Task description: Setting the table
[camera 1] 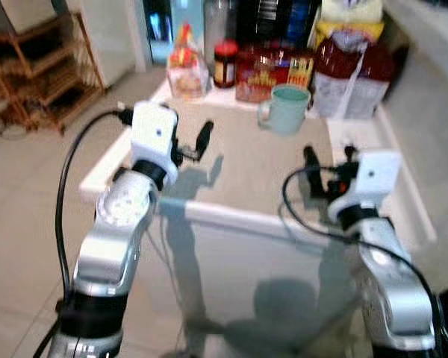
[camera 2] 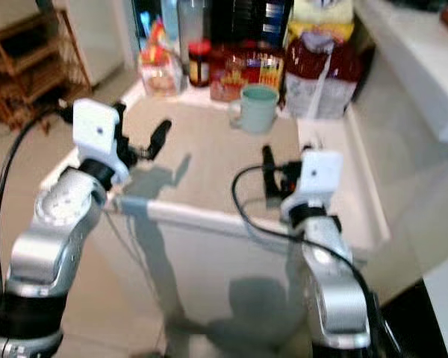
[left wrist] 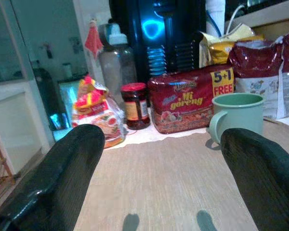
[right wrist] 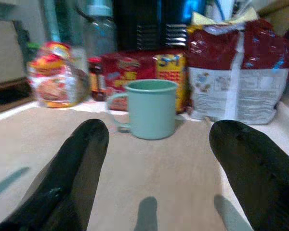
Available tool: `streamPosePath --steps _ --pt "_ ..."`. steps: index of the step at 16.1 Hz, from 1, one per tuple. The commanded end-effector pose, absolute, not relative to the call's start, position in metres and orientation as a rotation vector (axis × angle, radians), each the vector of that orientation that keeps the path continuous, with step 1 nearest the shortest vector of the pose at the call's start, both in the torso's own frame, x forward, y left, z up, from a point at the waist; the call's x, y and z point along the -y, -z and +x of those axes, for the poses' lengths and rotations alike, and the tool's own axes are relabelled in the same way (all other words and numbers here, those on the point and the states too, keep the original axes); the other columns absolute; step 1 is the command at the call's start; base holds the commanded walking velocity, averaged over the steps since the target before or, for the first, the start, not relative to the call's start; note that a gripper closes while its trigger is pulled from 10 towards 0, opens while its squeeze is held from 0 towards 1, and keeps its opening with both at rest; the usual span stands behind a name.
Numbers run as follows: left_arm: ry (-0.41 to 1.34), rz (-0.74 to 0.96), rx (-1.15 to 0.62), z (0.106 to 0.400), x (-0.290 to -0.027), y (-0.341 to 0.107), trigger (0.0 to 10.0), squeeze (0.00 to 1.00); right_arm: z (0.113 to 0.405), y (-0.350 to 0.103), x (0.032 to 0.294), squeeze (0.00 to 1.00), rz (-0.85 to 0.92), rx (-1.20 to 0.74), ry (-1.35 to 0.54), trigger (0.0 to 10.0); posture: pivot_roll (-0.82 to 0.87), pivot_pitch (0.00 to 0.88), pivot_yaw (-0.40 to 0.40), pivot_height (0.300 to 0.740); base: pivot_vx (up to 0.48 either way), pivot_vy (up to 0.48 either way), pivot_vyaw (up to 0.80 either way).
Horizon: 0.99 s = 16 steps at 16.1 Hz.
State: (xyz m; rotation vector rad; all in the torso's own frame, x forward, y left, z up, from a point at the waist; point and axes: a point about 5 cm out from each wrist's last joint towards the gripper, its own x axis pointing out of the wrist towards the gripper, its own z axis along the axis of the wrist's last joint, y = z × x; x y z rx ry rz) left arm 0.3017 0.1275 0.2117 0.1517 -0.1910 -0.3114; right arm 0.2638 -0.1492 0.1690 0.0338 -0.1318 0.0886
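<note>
Beige placemat covers most of a white table, with bare matting between both arms. Left gripper hovers over the near left edge, fingers spread wide, grasping nothing. Right gripper hovers above the near right edge, fingers likewise parted and empty. Green mug stands at 12 o'clock from the right gripper, handle toward the left arm, well apart from both. Behind it, along the far edge: noodle pack, red-lidded jar, snack bag, red-and-white bag.
</note>
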Motion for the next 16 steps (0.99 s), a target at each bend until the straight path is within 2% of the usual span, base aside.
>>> streamPosePath --steps 1,2,5,12,16 --pt "0.317 0.157 0.192 0.301 -0.128 -0.212 10.0 0.00 0.262 -0.171 0.150 0.00 0.040 0.129 -0.091 10.0 0.05 0.000 0.001 0.740 0.000 0.000 0.00" --pt "0.318 0.152 0.191 0.301 -0.129 -0.211 10.0 0.00 0.259 -0.170 0.151 0.00 0.042 0.121 -0.096 10.0 0.05 0.000 0.001 0.740 0.000 0.000 0.00" --pt "0.328 0.148 0.194 0.299 -0.128 -0.211 10.0 0.00 0.246 -0.163 0.156 0.00 0.046 0.093 -0.101 10.0 0.05 0.000 -0.002 0.740 0.000 0.000 -0.74" --pt "0.329 0.171 0.213 0.301 -0.126 -0.213 10.0 0.00 0.241 -0.166 0.157 0.00 0.057 0.097 -0.091 10.0 0.05 0.000 0.007 0.740 0.000 0.455 -0.78" --pt "0.279 0.153 0.202 0.300 -0.134 -0.210 10.0 0.00 0.243 -0.167 0.144 0.00 0.071 0.076 -0.200 10.0 0.05 0.000 -0.012 0.740 0.000 0.000 0.00"
